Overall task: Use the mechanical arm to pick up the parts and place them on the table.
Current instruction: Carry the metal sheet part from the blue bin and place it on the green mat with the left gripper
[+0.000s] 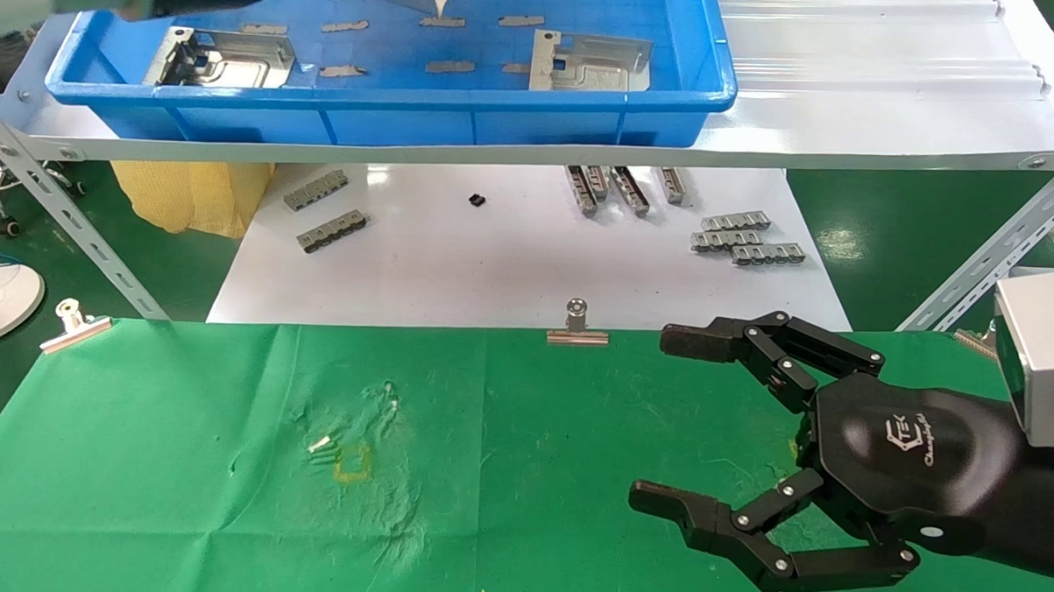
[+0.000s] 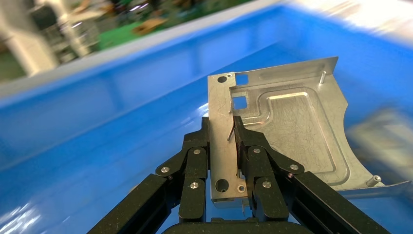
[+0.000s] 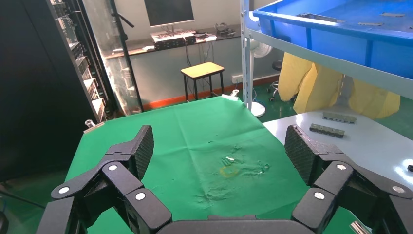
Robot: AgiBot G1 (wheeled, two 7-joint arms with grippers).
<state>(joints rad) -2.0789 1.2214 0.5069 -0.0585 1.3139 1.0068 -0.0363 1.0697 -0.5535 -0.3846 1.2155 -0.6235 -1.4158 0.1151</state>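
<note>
Wrinkled bright green cloth covers the table (image 1: 179, 459), clipped at its far edge by a silver binder clip (image 1: 577, 324), and no silvery plate lies on it yet. Above and behind, a blue plastic tray (image 1: 393, 116) sits on a white shelf and holds two silvery stamped sheet-metal plates, one at its left (image 1: 224, 58) and one toward its right (image 1: 592, 63).

Over the tray's far side, the left black jointed robot hand (image 2: 221, 146) has its fingers (image 2: 195, 161) clamped on the flanged edge of a third silvery stamped plate (image 2: 287, 126), which appears lifted off the tray floor, though how high I cannot tell.

By my reading the task is at its start: one part is gripped but not delivered, two wait in the tray.

High over the green cloth at the right, the right black robot hand (image 1: 671, 424) is idle, fingers (image 1: 709, 342) spread wide apart and holding nothing.
</note>
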